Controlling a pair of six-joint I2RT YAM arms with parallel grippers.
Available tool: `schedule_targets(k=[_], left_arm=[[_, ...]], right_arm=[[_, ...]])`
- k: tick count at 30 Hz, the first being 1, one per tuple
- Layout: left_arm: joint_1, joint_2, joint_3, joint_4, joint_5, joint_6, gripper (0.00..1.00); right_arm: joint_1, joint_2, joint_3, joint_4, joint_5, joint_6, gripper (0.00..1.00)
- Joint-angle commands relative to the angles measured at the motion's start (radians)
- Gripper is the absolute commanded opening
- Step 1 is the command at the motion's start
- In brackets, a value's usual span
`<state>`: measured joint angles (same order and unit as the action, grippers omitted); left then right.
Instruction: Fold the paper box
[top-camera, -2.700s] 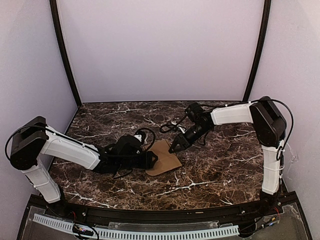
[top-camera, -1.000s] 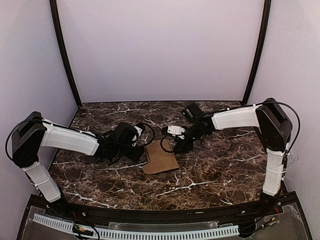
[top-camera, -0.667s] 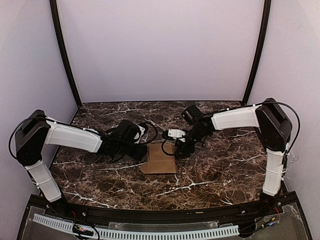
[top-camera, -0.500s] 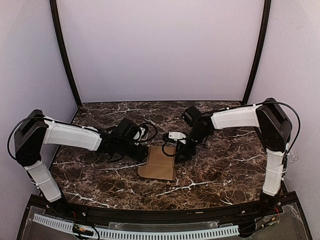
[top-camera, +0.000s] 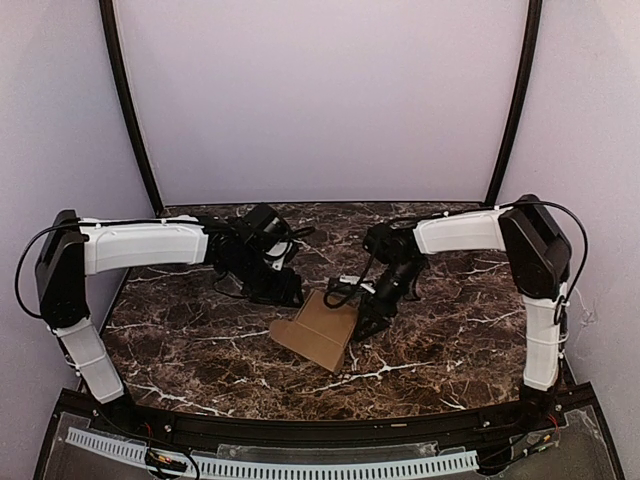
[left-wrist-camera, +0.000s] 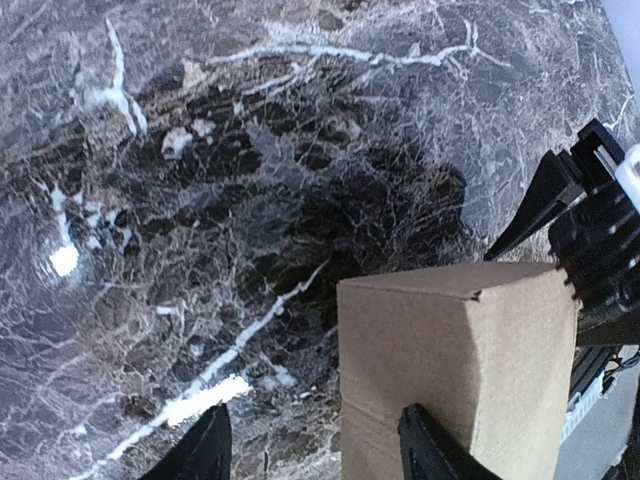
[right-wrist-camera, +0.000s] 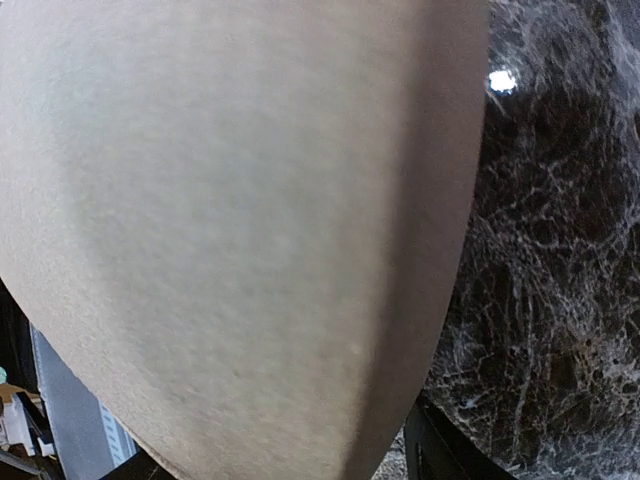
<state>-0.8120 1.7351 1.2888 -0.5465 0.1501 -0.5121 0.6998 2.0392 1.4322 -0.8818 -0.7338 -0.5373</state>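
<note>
Cardboard of the paper box (top-camera: 318, 332) looks light, thin, easily creased; it stands tilted against the right gripper (top-camera: 366, 320), whose hold I cannot tell. Opposite, the left gripper (left-wrist-camera: 315, 440) hovers unclenched; pinch panel edges.

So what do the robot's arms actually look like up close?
The left arm and right arm match: smooth white shells on the long segments, with chunky black joints at the shoulders and wrists. Thin black cables loop loosely outside them. Each arm ends in a black gripper with two tapered black fingers.
</note>
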Motion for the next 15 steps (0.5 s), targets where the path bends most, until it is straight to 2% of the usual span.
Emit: schedule_targets(k=[1, 6, 10, 11, 12, 14, 15], left_arm=[[0.019, 0.047, 0.062, -0.131, 0.146, -0.055, 0.58], [0.052, 0.101, 0.081, -0.155, 0.169, -0.017, 0.56], [0.050, 0.074, 0.104, -0.220, -0.069, 0.095, 0.61], [0.041, 0.018, 0.086, -0.201, -0.103, 0.117, 0.62], [0.033, -0.013, 0.072, -0.182, -0.199, 0.172, 0.63], [-0.014, -0.132, 0.007, -0.052, -0.280, 0.293, 0.64], [-0.074, -0.212, -0.049, -0.012, -0.306, 0.344, 0.64]], right_arm=[[-0.039, 0.023, 0.010, 0.018, -0.022, 0.065, 0.64], [-0.075, 0.029, 0.007, 0.018, 0.023, 0.073, 0.65], [-0.087, 0.002, -0.028, 0.020, 0.048, 0.067, 0.72], [-0.090, -0.008, -0.038, 0.022, 0.051, 0.067, 0.73], [-0.093, -0.019, -0.051, 0.027, 0.056, 0.066, 0.74], [-0.102, -0.043, -0.075, 0.039, 0.066, 0.068, 0.75], [-0.106, -0.054, -0.086, 0.044, 0.073, 0.069, 0.76]])
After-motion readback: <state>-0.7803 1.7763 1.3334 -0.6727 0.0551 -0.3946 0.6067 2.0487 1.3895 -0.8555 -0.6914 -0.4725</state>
